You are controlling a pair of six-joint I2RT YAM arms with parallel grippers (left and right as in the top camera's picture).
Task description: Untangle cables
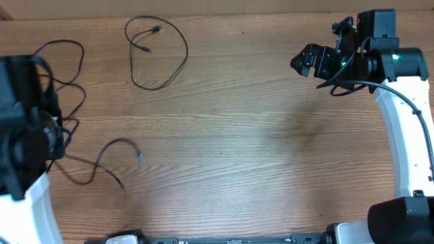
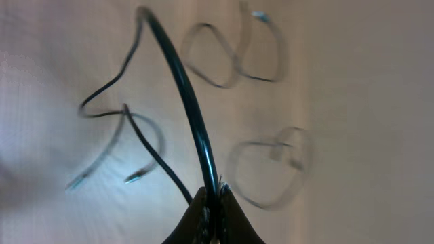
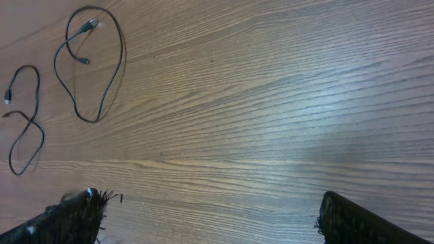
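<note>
Held cable [image 2: 192, 108]: thin, black, glossy; clamped in the closed left end effector [image 2: 213, 215], long axis running straight ahead of its fingers. Looped cable [image 1: 186, 53] and curled cable [image 1: 121, 140], silver-tipped, lie on the bench [image 1: 271, 135] beyond it. Right end effector [image 3: 213, 207]: gaping wide, empty.

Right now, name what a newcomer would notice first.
A cable pinched in the left end effector, rising across its wrist view. A separate looped cable lies alone at top left overhead, and the right end effector hangs open at top right.
</note>
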